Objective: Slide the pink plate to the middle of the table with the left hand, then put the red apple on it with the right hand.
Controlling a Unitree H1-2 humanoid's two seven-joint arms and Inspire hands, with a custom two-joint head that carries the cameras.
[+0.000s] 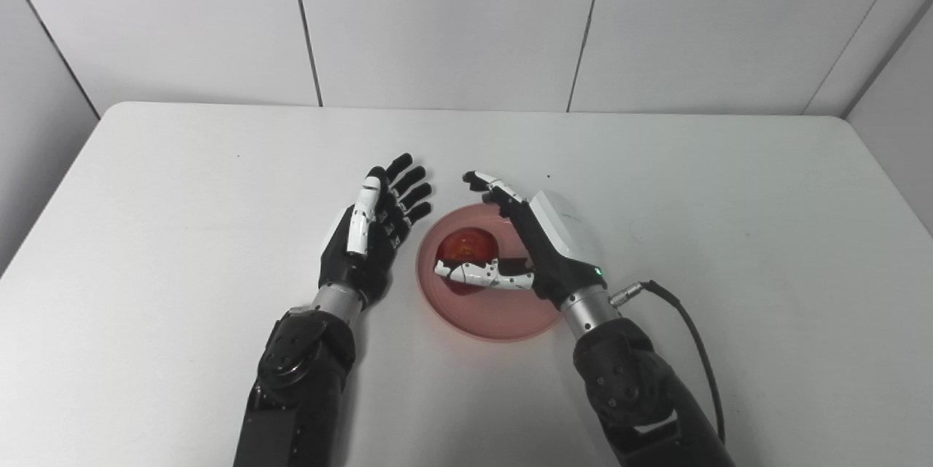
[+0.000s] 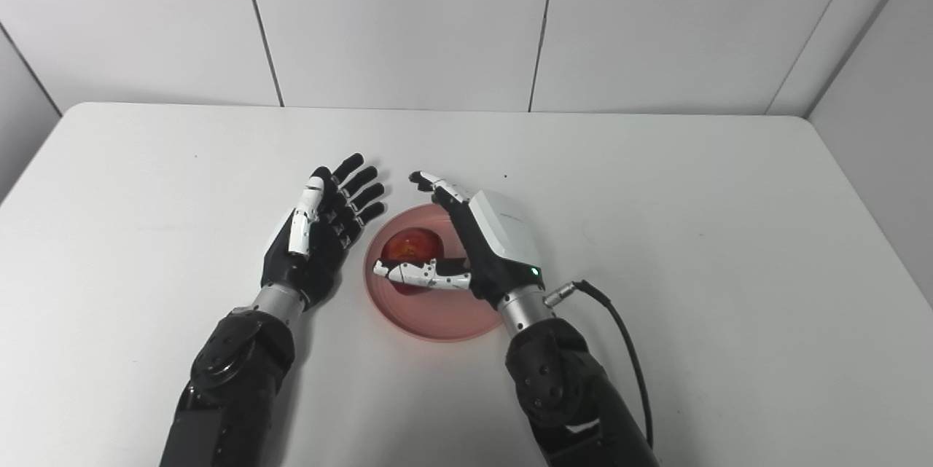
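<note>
The pink plate [image 1: 503, 321] lies near the middle of the white table [image 1: 182, 183], toward the front. A red apple [image 1: 466, 245] rests on the plate's left half. My right hand [image 1: 539, 241] hovers over the plate's right side, open, its fingers arched beyond the apple and its thumb stretched across in front of it; no finger visibly touches the apple. My left hand [image 1: 375, 230] is open just left of the plate, palm turned toward it, fingers spread and pointing away from me. It holds nothing.
White wall panels [image 1: 437, 15] rise behind the table's far edge. A black cable [image 1: 692, 336] loops from the right wrist over the table to the right of the arm.
</note>
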